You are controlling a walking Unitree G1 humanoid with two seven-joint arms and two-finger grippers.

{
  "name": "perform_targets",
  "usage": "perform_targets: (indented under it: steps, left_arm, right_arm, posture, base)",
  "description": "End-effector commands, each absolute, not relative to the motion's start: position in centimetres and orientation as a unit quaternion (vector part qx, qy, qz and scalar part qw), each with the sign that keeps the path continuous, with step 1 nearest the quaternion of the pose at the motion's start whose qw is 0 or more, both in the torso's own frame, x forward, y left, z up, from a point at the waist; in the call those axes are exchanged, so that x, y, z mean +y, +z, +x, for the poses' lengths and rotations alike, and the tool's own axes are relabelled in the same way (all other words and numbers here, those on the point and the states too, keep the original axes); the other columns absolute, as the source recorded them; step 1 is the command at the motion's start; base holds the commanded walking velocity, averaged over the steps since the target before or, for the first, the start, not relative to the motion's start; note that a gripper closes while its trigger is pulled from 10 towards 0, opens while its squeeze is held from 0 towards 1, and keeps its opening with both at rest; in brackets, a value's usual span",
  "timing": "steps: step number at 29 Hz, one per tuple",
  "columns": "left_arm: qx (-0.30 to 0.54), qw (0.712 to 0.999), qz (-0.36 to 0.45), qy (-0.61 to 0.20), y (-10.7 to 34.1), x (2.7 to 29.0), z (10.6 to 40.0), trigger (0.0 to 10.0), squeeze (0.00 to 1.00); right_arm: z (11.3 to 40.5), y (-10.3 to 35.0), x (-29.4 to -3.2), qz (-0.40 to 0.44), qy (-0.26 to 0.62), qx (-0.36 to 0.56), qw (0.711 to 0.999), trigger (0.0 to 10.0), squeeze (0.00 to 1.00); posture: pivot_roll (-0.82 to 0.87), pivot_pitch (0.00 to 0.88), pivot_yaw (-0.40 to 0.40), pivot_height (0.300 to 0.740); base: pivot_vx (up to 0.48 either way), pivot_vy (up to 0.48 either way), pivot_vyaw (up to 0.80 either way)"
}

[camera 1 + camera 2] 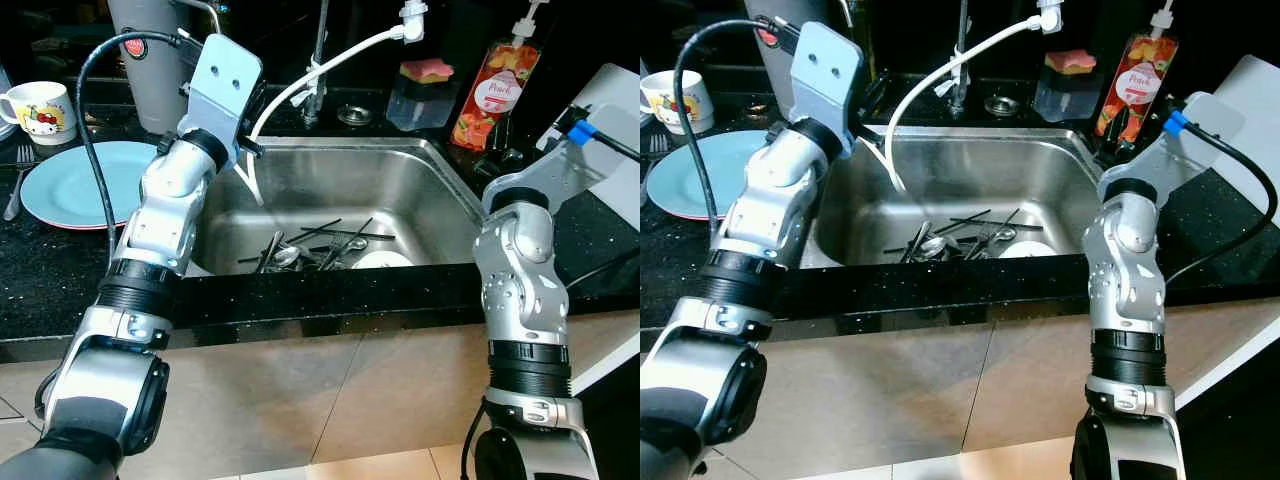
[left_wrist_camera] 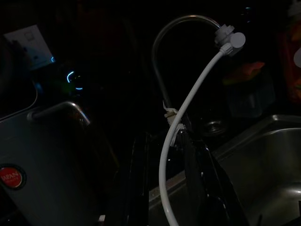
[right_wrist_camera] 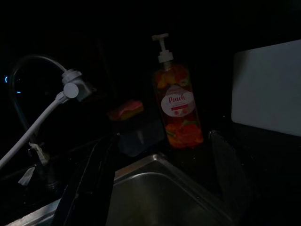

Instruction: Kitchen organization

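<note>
Stainless sink set into the black counter, noted at the front edge. Cutlery heaped on the sink floor near the front wall: black chopsticks and a few spoons, long axes mostly running left to right, some crossed. White dish lying just beside the heap, toward the right front corner of the basin.

Left gripper raised over the sink's back left corner, beside the white hose hanging from the tap. Fingers seen dimly in the left wrist view, standing apart with the hose between them but not clamped; judged open, holding nothing. Right gripper held above the sink's right rim, pointed toward the peach soap bottle and the sponge holder at the back right corner. Right fingers spread wide on either side of the basin corner, empty.

Blue plate with a fork at its left edge on the left counter; cartoon mug behind it near the back edge. White board propped at the right.

Assessment: cutlery lies below and forward of both grippers, roughly midway between them, slightly nearer the left. Probable next step a downward reach into the basin; approach across the chopsticks' long axis advisable. Crossed pieces liable to shift or lift together.
</note>
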State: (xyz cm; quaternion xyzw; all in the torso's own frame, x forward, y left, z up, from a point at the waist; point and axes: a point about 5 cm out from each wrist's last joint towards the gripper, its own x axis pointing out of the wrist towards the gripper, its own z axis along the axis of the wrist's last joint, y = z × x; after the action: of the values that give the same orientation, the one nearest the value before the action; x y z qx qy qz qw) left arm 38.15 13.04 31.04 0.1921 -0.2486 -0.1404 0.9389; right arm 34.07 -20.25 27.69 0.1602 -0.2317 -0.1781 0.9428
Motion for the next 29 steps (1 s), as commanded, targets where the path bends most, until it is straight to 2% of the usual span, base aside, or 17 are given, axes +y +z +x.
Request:
perform_targets:
  steps: [1,29]
  left_arm:
    - [-0.254,0.935,0.191,-0.155,31.25,12.23,38.17,10.0,0.00]
    - [-0.256,0.931,0.209,-0.155,31.31,12.19,38.05,10.0,0.00]
  right_arm:
    - [33.95,27.68,-20.27,0.160,-0.179,-0.232,0.943,10.0,0.00]
    - [33.96,27.70,-20.62,0.157,-0.180,-0.228,0.944,10.0,0.00]
  posture:
    - [0.21,0.000,-0.082,0.740]
    - [0.21,0.009,-0.080,0.740]
  base:
    - [0.000,0.000,0.00]
    - [0.000,0.000,0.00]
